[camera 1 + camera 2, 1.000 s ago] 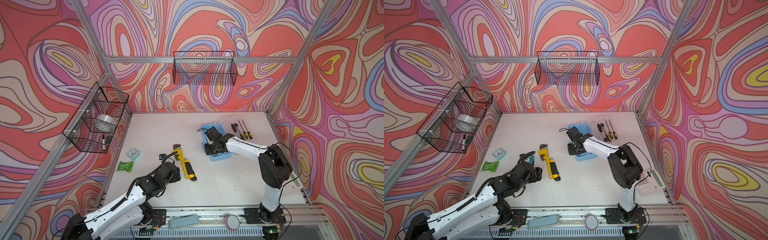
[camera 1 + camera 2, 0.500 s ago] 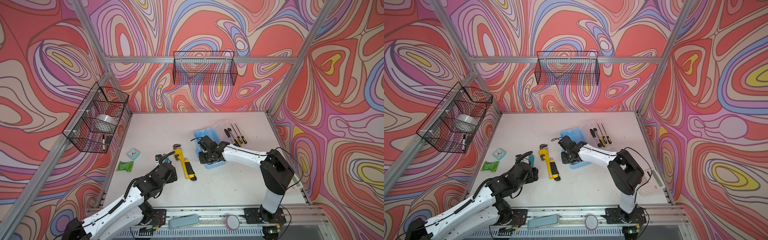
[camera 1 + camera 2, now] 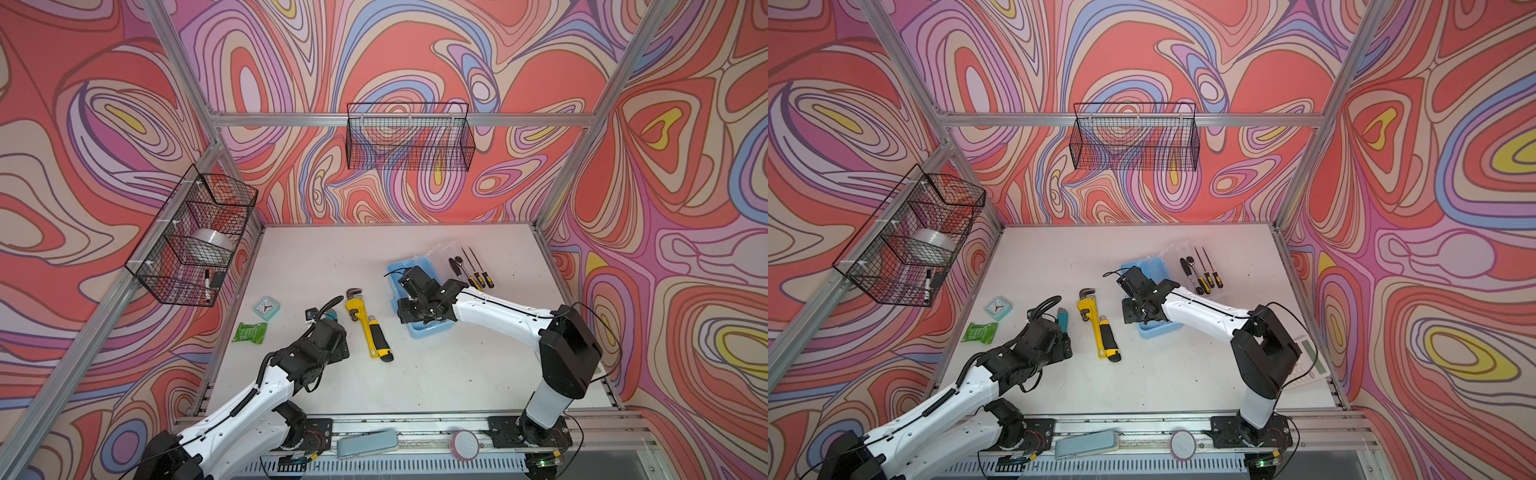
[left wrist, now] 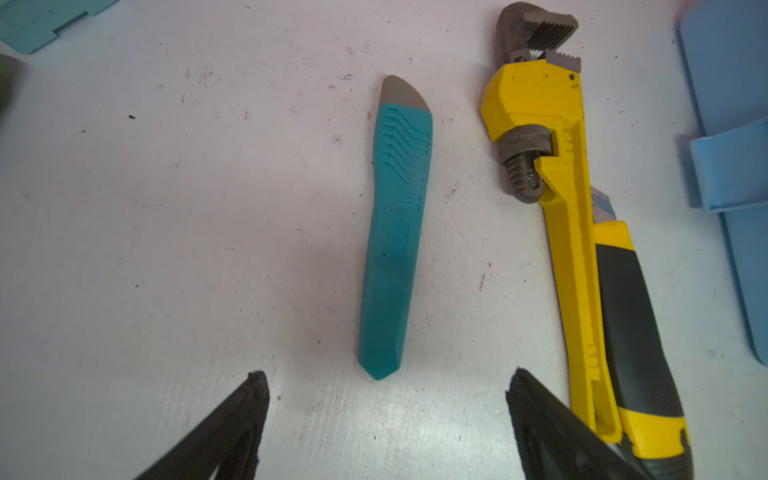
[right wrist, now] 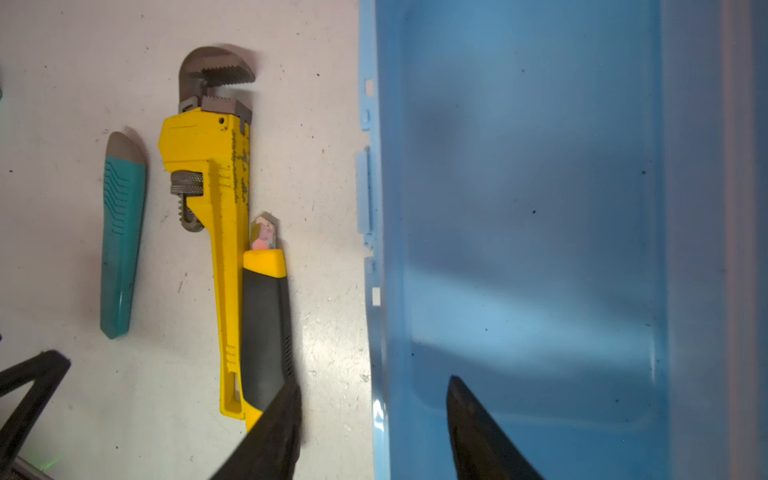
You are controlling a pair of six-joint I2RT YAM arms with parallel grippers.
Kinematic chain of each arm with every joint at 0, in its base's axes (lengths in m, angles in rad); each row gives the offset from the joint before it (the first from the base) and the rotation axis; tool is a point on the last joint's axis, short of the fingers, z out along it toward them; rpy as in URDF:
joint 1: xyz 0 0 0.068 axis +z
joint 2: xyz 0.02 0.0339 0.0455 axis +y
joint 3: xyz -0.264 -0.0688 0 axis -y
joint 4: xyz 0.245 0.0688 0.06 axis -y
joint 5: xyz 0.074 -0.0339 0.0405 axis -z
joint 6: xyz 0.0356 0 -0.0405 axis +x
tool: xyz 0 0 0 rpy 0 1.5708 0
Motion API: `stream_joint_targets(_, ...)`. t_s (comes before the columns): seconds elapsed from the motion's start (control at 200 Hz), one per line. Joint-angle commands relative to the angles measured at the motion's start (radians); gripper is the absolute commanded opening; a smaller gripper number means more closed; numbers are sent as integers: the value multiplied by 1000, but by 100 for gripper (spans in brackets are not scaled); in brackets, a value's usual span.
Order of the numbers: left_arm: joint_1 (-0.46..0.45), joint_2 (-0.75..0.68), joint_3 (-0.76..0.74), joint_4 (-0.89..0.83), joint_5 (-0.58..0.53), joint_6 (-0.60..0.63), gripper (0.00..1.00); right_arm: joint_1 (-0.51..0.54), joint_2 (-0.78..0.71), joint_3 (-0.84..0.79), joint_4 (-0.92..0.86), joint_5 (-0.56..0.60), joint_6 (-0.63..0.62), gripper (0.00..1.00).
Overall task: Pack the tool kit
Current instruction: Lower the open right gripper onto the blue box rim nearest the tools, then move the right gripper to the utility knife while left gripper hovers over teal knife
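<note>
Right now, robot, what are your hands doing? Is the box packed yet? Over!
Left gripper open over teal knife. Right gripper open, straddling tool kit wall. Kit empty. Wrench beside it.

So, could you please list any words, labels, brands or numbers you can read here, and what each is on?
Nothing can be read.
Wrench: raised lettering along the shaft, too blurred to read.
Clock: dial marks too small to read.
Green packet: print too small to read.
Calculator: keys too small to read.
</note>
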Motion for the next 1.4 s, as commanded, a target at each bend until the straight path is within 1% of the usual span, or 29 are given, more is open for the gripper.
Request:
stream_joint_targets(0.0,36,35,-4,45,38,39,89,9,-39,1,7,53,-8,59)
stream_joint_targets(0.105,62,81,1,78,62,56,86,11,-66,-20,24,78,-11,59)
stream_joint_targets(0.35,84,199,48,127,58,104,77,13,-92,-42,35,104,-30,60)
stream_joint_targets(0.501,92,264,52,156,64,119,74,13,-120,-68,63,119,-47,60)
stream_joint_targets(0.516,94,269,83,160,64,120,74,12,-124,-71,64,121,-49,60)
stream_joint_targets(0.576,100,289,89,173,67,120,72,12,-137,-85,80,127,-57,60)
stream_joint_targets(0.866,124,357,100,215,60,119,70,13,-218,-157,128,176,-97,64)
stream_joint_targets(0.976,128,377,109,214,57,121,70,12,-232,-166,131,163,-113,65)
stream_joint_targets(1.077,130,391,113,213,58,124,67,19,-249,-190,171,129,-109,65)
stream_joint_targets(1.167,129,398,116,213,64,116,67,54,-252,-216,224,104,-87,66)
stream_joint_targets(1.217,129,399,116,212,66,109,67,89,-237,-207,231,112,-74,66)
stream_joint_targets(1.397,128,388,114,201,59,105,68,208,-107,-117,163,163,-26,67)
